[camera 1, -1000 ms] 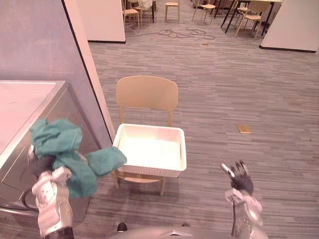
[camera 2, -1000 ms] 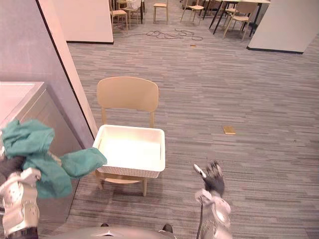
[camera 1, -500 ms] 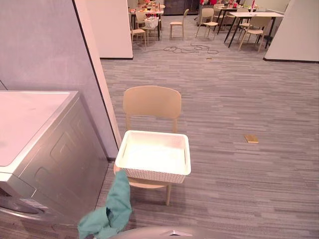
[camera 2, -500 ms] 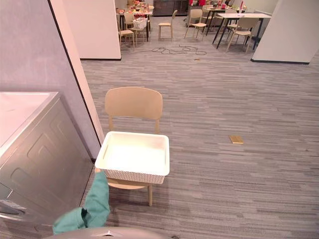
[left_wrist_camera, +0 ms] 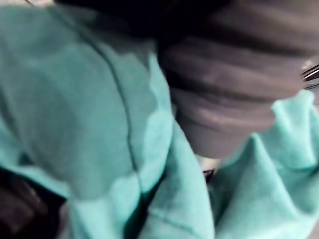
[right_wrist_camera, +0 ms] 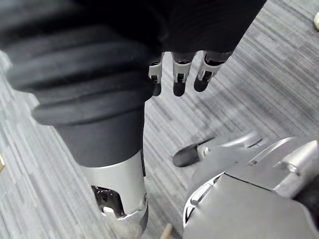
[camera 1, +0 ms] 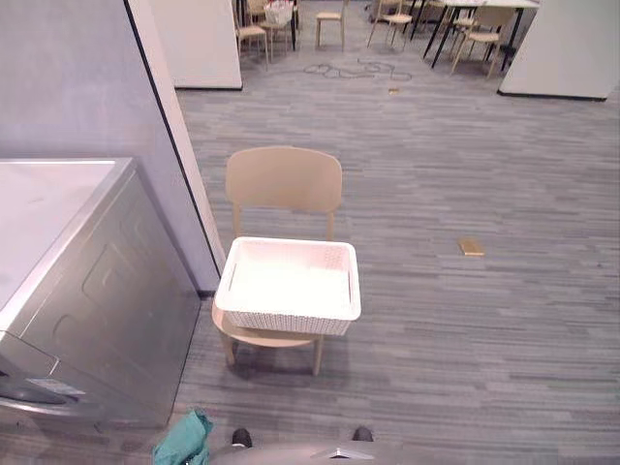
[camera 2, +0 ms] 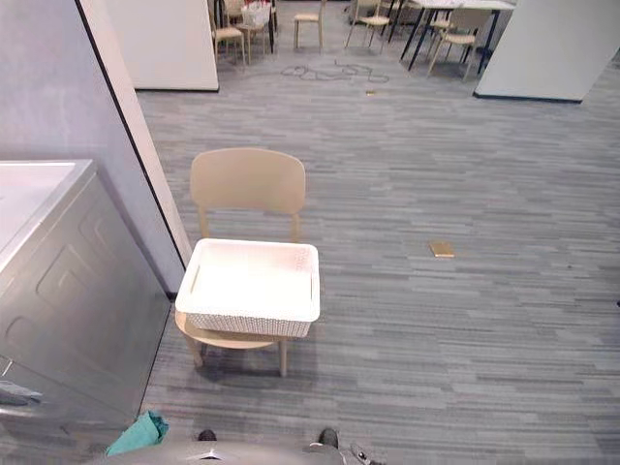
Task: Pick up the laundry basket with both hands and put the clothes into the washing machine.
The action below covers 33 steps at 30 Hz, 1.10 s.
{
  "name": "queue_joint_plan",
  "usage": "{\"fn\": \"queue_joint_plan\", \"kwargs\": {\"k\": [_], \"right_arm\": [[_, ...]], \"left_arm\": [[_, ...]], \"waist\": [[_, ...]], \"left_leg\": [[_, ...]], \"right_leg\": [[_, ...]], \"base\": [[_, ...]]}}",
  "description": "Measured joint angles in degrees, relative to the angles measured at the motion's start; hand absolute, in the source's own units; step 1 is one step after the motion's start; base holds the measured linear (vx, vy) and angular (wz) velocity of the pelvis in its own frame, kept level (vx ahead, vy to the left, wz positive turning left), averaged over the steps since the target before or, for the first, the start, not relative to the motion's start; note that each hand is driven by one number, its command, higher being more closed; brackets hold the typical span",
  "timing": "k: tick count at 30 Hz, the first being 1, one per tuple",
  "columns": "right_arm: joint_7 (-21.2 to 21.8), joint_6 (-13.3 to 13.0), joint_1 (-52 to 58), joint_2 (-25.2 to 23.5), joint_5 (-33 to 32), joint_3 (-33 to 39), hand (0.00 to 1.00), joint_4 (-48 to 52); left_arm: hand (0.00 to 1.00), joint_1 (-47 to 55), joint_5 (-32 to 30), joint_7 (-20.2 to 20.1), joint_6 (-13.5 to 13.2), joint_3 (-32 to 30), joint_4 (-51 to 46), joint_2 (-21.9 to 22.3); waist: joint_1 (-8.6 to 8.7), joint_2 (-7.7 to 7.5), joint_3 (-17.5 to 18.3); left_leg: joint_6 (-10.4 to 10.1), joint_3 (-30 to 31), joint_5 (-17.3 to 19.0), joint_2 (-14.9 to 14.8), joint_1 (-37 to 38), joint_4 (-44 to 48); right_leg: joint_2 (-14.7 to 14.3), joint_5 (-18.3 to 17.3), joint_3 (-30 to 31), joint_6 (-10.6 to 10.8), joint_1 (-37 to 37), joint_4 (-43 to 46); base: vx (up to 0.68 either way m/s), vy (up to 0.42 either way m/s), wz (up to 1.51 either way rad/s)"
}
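Teal garment [camera 1: 184,441] has dropped low, by the washing machine [camera 1: 97,291] front. It is draped over the left hand [left_wrist_camera: 224,89] — grip cannot be told. Right hand [right_wrist_camera: 178,74] slack, empty. Laundry basket [camera 1: 288,286] bare on chair [camera 1: 284,179]. Loading step — next, feed garment into drum.

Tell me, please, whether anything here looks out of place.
The teal garment is bunched around the left hand, low beside the washing machine, not in it; a small tan object lies loose on the floor.

White basket [camera 1: 281,323] on wooden chair [camera 1: 284,179], grey floor [camera 1: 465,329]
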State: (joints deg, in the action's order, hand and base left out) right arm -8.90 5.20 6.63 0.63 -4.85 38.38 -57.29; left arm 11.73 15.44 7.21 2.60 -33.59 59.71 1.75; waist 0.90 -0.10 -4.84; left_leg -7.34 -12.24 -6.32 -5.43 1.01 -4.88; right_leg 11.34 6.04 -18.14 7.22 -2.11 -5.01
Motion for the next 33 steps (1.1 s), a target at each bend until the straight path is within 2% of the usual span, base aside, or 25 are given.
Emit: {"fn": "queue_joint_plan", "kwargs": {"k": [1,3,4,5,6,8,10,11,12,13,14,15,16,18,19,20,21,22,23,24,25,26,28,29,33], "right_arm": [[0.0,0.0,-0.1,0.1,0.0,-0.1,0.00,0.0],[0.1,-0.1,-0.2,0.1,0.1,-1.4,0.00,0.1],[0.1,-0.2,-0.2,0.0,0.1,-2.6,0.00,0.2],[0.2,-0.4,-0.3,0.2,0.1,-3.9,0.00,0.4],[0.2,-0.4,-0.3,0.4,0.2,-4.1,0.00,0.7],[0.2,-0.4,0.1,0.5,0.3,-4.8,0.00,2.6],[0.1,-0.4,-0.1,1.2,0.5,-5.2,0.00,3.4],[0.1,-0.4,-0.3,1.6,0.6,-6.0,0.00,3.7],[0.1,-0.5,-0.3,0.8,0.8,-6.3,0.00,4.7],[0.1,-0.8,-1.7,1.1,0.8,-6.5,0.00,5.2],[0.1,-0.9,-2.1,1.5,0.8,-6.5,0.00,5.9],[0.1,-1.2,-2.3,2.2,0.8,-6.9,0.00,7.5],[0.0,-1.3,-2.8,2.5,0.8,-6.9,0.00,7.8],[-0.1,-1.3,-3.7,2.5,0.7,-7.3,0.00,7.7],[-0.1,-1.2,-5.1,2.0,0.6,-7.4,0.00,6.0],[0.0,-1.2,-5.4,1.7,0.5,-7.4,0.00,5.3],[0.0,-1.2,-5.8,1.0,0.5,-7.6,0.00,4.5],[0.0,-1.2,-5.7,1.0,0.5,-8.1,0.00,4.5],[0.0,-1.2,-5.7,1.2,0.4,-8.1,0.00,4.6],[0.0,-1.2,-5.7,2.0,0.3,-7.7,0.00,4.5],[0.0,-1.2,-5.9,2.5,0.2,-7.4,0.00,4.5],[0.0,-1.2,-5.6,2.0,-0.1,-7.1,0.00,4.0],[-0.1,-1.1,-5.5,1.9,-0.4,-6.0,0.00,2.4],[-0.3,-0.7,-4.4,1.7,-0.5,-5.6,0.00,1.5],[-0.3,0.1,-2.8,1.9,-0.4,-5.7,0.00,0.0]], "left_arm": [[1.00,0.0,0.0,0.0,0.0,0.1,0.0,0.0],[1.00,0.1,0.0,0.0,0.0,0.1,0.0,0.1],[1.00,-0.2,0.0,0.0,-0.1,0.4,-0.2,0.2],[1.00,-0.4,0.0,0.0,-0.2,0.6,-0.8,0.5],[1.00,-0.6,0.0,0.0,-0.3,0.6,-1.1,0.8],[1.00,-0.8,0.1,0.1,-0.3,0.4,-2.2,1.7],[1.00,-0.9,0.1,0.1,-0.4,-0.4,-3.3,2.8],[1.00,-1.0,0.2,0.2,-0.4,-0.4,-3.3,2.9],[1.00,-2.1,0.2,0.2,-0.4,-1.9,-3.3,2.0],[1.00,-3.4,0.2,0.2,-0.3,-3.4,-2.7,2.0],[1.00,-3.4,0.2,0.3,-0.2,-3.8,-2.6,2.3],[1.00,-3.0,0.2,0.3,-0.1,-4.1,-2.3,3.1],[1.00,-2.8,0.2,0.3,0.0,-4.2,-1.4,3.3],[1.00,-3.6,0.2,0.3,0.0,-4.7,-0.4,3.3],[1.00,-3.6,0.2,0.4,0.0,-5.0,0.1,2.5],[1.00,-3.5,0.2,0.5,0.1,-5.2,0.4,2.2],[1.00,-3.4,0.2,0.9,0.5,-6.0,1.0,1.7],[1.00,-2.5,0.1,1.2,1.2,-6.4,1.8,1.6],[1.00,-1.8,0.1,1.3,1.4,-6.4,1.9,1.8],[1.00,-2.0,0.0,1.6,1.5,-6.0,2.0,2.1],[1.00,-2.3,0.0,2.0,1.5,-4.7,1.5,2.1],[1.00,-3.1,-0.1,2.2,1.5,-1.2,1.1,0.8],[1.00,-4.1,-0.3,2.3,1.5,2.3,0.6,-0.4],[1.00,-4.6,-1.0,2.3,1.3,6.4,-1.1,-1.3],[1.00,-4.5,-1.1,1.6,-0.4,14.2,-4.2,-2.0]], "waist": [[-0.04,-0.17,-1.0],[-0.19,1.42,-1.5],[-0.07,0.82,-1.8],[-0.20,1.92,-3.1],[-0.19,1.38,-3.3],[-0.35,2.70,-4.4],[-1.00,3.79,-4.9],[-1.09,4.14,-5.1],[-1.30,1.79,-5.5],[-2.28,1.01,-6.0],[-2.56,1.37,-6.2],[-2.65,2.74,-6.3],[-2.64,3.80,-5.9],[-2.27,4.45,-5.5],[-2.06,2.71,-5.4],[-2.12,2.14,-5.5],[-2.22,1.81,-5.6],[-1.52,2.52,-5.3],[-0.75,3.05,-4.9],[0.14,3.76,-4.2],[0.27,4.20,-3.8],[0.92,3.57,-3.7],[1.10,3.02,-4.0],[0.75,1.67,-3.8],[0.36,0.91,-3.8]], "left_leg": [[0.0,0.0,0.0,-0.2,-0.3,0.0],[-0.1,0.2,0.1,-1.1,-1.6,0.0],[-0.1,1.3,0.1,-1.2,-2.7,0.1],[-0.1,2.4,0.1,-1.2,-4.3,0.2],[-0.1,3.1,0.1,-1.3,-4.7,0.4],[0.1,4.6,0.1,-1.4,-6.2,0.4],[3.6,4.3,3.1,-1.6,-7.1,0.4],[3.8,2.6,6.8,-2.3,-8.3,1.3],[4.7,-1.5,9.9,-1.9,-9.6,5.5],[8.0,-3.9,8.7,-2.9,-13.8,22.5],[8.9,-4.9,9.2,-4.3,-15.5,32.6],[9.2,-5.7,9.8,-6.5,-15.5,46.1],[9.6,-5.7,9.1,-7.4,-13.2,49.8],[8.5,-6.0,9.4,-7.2,-10.8,46.8],[8.4,-6.8,8.5,-5.1,-10.0,42.1],[7.8,-6.8,8.9,-4.6,-8.7,39.2],[6.4,-8.0,12.8,-6.8,-7.2,41.2],[4.9,-7.9,14.5,-9.9,-4.3,38.5],[4.0,-7.5,14.4,-10.9,-2.4,34.2],[0.3,-6.0,14.1,-10.9,0.1,25.8],[-1.5,-5.2,14.9,-9.5,1.4,20.8],[-2.5,-4.7,15.5,-7.9,1.7,14.9],[-3.0,-4.0,15.2,-6.5,2.2,11.4],[-3.3,-2.3,14.0,-4.0,2.5,9.9],[-2.6,1.7,13.6,-0.3,3.9,9.6]], "right_leg": [[-0.4,0.0,0.0,0.0,0.2,0.0],[-1.0,0.1,-0.1,-0.1,0.9,0.3],[-1.4,0.3,-0.4,-0.5,1.6,0.6],[-1.3,0.4,-1.9,-0.5,2.8,2.3],[-1.2,0.3,-2.5,-0.6,3.2,3.4],[-0.2,-1.2,-5.5,-0.8,4.7,8.1],[1.5,-4.5,-7.5,-1.1,6.9,14.2],[1.2,-5.8,-7.6,-1.6,8.0,16.5],[3.5,-7.6,-8.3,-4.0,8.8,17.5],[6.1,-9.0,-9.2,-5.0,10.5,20.8],[6.3,-9.2,-9.9,-5.2,10.4,21.9],[6.4,-9.6,-10.9,-4.9,9.5,22.9],[6.4,-9.7,-11.8,-4.7,8.5,23.2],[6.8,-9.8,-14.2,-4.4,7.8,23.3],[7.5,-9.2,-15.8,-4.4,7.3,21.1],[7.9,-8.2,-16.4,-5.0,6.6,19.2],[6.9,-6.1,-18.4,-5.0,5.1,16.6],[5.8,-5.6,-19.7,-4.6,4.6,16.3],[5.6,-5.2,-20.5,-4.1,4.5,16.3],[5.7,-4.8,-21.6,-3.7,5.4,16.2],[6.0,-3.7,-21.9,-3.3,6.4,15.8],[6.8,-1.9,-24.0,-2.8,6.7,15.1],[7.9,-0.8,-26.0,-2.2,6.2,15.2],[10.3,0.3,-27.3,-1.9,5.0,15.2],[14.4,2.3,-28.5,-1.6,0.2,15.4]], "base": [[-0.05,-0.052,0.12],[-0.01,-0.062,0.13],[0.00,-0.062,0.44],[0.00,-0.053,0.58],[-0.01,-0.034,0.62],[-0.01,-0.039,0.85],[0.00,-0.053,0.88],[-0.06,-0.112,0.82],[-0.08,-0.138,0.80],[-0.07,-0.153,0.59],[-0.03,-0.095,0.37],[0.02,-0.037,0.42],[0.02,0.015,0.48],[0.01,0.041,0.72],[-0.04,0.022,0.81],[-0.10,0.102,0.63],[-0.09,0.170,0.39],[-0.09,0.211,0.43],[-0.05,0.162,0.57],[-0.08,0.217,0.52],[-0.15,0.357,0.75],[-0.13,0.303,0.68],[-0.11,0.250,0.77],[-0.09,0.221,0.70],[-0.08,0.173,0.63]]}}
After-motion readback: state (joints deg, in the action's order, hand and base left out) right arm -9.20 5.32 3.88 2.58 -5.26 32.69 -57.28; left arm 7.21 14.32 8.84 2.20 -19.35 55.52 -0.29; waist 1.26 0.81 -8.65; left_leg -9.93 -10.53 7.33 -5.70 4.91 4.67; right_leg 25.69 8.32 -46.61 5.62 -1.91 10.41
